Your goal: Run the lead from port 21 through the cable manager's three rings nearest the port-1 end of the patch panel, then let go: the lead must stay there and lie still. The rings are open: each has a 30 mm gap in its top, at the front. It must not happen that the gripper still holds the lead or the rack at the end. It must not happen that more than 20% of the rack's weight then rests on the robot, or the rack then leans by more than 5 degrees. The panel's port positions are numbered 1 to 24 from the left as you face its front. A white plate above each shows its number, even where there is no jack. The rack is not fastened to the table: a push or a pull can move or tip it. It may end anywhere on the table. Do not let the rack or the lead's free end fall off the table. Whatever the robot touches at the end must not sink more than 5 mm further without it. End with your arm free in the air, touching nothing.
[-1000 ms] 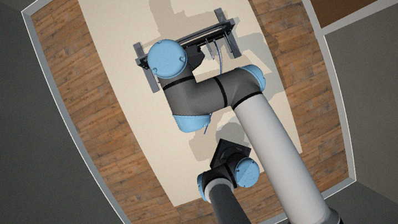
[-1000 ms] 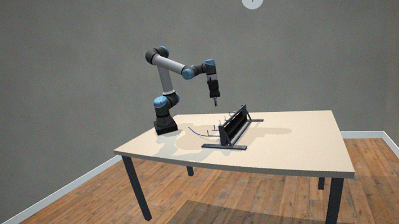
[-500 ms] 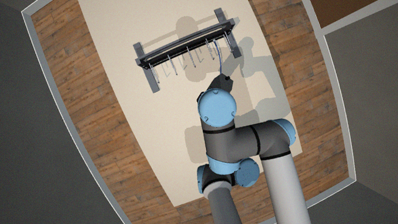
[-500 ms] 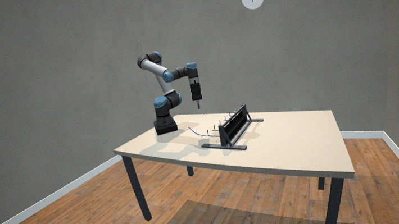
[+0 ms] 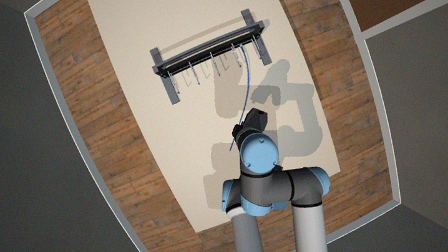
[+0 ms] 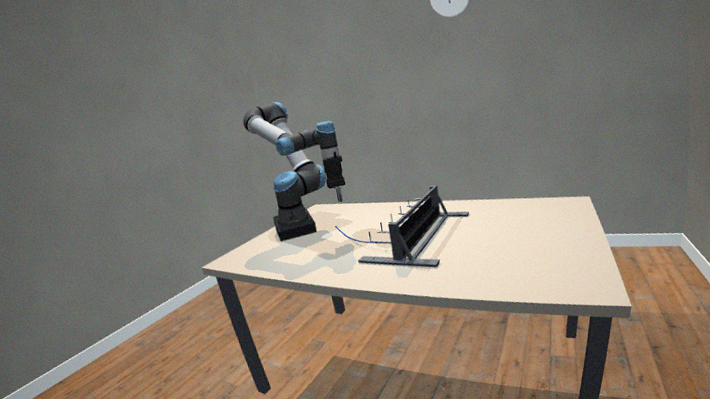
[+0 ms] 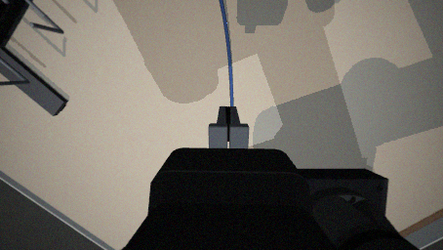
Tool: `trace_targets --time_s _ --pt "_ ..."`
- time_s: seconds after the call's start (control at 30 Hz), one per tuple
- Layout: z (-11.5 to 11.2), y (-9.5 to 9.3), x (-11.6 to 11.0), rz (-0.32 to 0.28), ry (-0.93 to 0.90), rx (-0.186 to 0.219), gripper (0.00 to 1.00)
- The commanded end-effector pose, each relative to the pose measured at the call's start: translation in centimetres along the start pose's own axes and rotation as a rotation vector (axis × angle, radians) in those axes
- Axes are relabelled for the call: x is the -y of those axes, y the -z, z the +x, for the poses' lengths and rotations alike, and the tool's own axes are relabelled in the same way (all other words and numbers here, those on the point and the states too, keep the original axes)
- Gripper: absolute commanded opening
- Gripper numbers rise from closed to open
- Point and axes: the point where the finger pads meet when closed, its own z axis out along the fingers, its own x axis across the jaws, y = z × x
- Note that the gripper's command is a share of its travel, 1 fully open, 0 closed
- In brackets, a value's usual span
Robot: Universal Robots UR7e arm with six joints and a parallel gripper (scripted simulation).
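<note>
The dark metal patch-panel rack (image 5: 206,47) (image 6: 417,219) stands upright on the pale beige table (image 5: 153,127) (image 6: 515,249). In the top view, five open silver wire rings project from its near side. The thin blue lead (image 5: 248,76) (image 6: 356,240) (image 7: 228,54) leaves the panel between the two rightmost rings and curves nearward and left to a free end. The black gripper (image 6: 340,200) (image 7: 227,117) hangs above the table, pointing down; fingers together, nothing clamped. The lead passes beneath, outside the three left rings.
</note>
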Motion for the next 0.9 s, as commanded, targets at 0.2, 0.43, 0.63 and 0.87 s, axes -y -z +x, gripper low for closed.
trace_targets --time_s 0.2,0.43,0.63,0.87 --pt "0.78 -0.85 -0.99 0.002 0.043 0.000 0.00" --pt "0.78 -0.86 -0.99 0.002 0.043 0.000 0.67" --pt "0.78 -0.86 -0.99 0.002 0.043 0.000 0.67" --pt "0.78 -0.86 -0.99 0.002 0.043 0.000 0.67"
